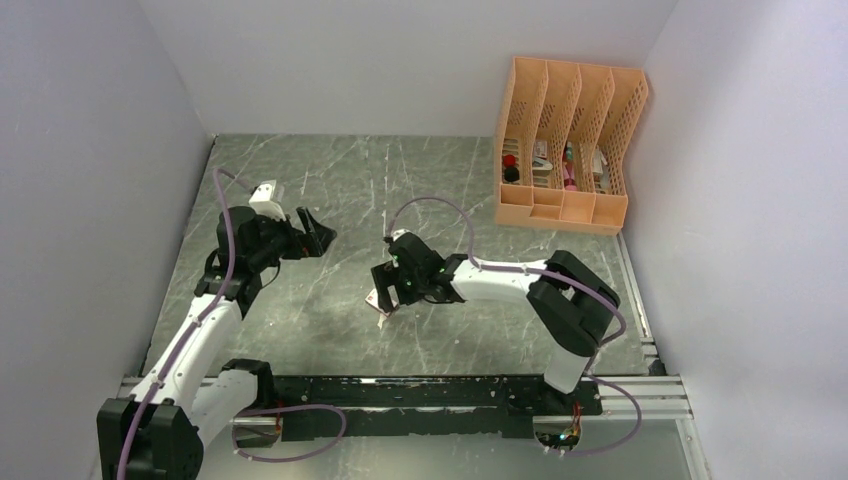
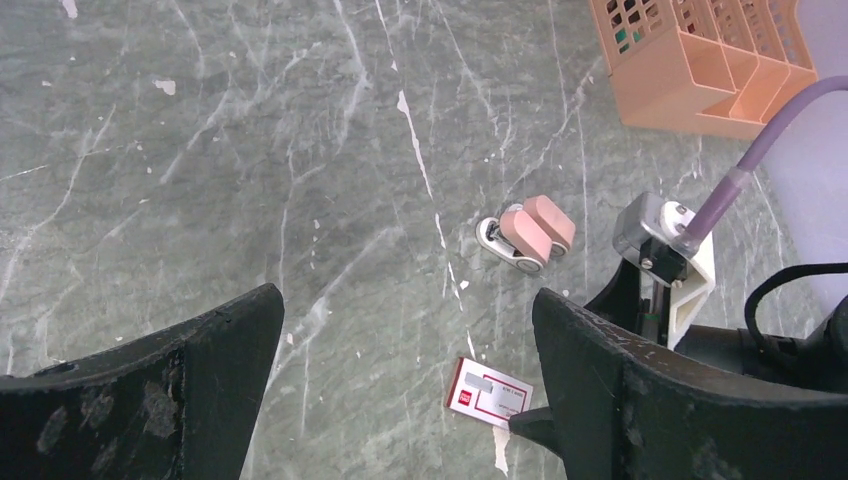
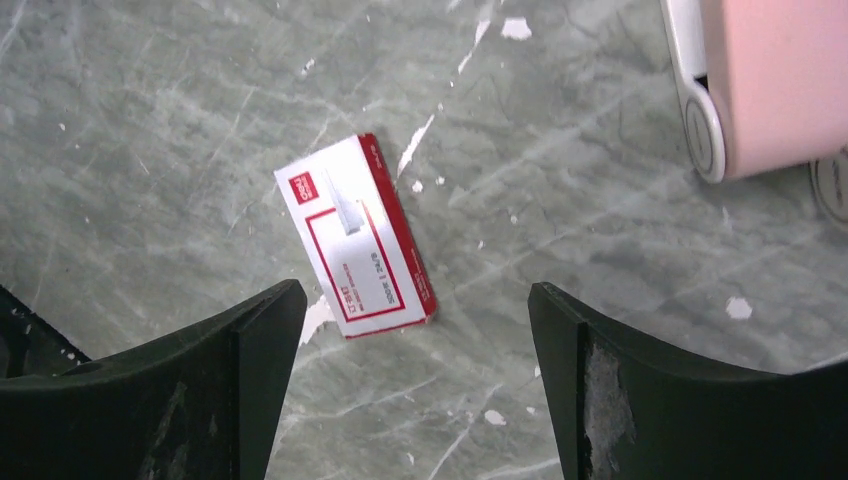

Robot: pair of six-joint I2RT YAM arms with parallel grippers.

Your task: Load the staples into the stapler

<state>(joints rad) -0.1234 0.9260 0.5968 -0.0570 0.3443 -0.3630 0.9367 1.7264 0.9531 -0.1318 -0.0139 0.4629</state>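
Two black grippers hang over a grey-green marbled tabletop (image 1: 300,170). At left, the left gripper (image 2: 408,310) has its broad, scuffed fingers spread wide, holding nothing, well apart from the work. Near centre, the small red-and-white cardboard staple box (image 3: 360,240) lies flat on the stone, skewed to the jaws of the right gripper (image 3: 415,300), which hovers above it with fingers spread and empty. Near the box lies a rounded salmon-pink plastic stapler (image 3: 770,80) with a white rim. Far right stands a perforated orange desk organiser (image 1: 565,140). Likely trouble: the thin box sits low on a slick surface, so blunt fingers closing askew could skid it, spin it, or crush the card.
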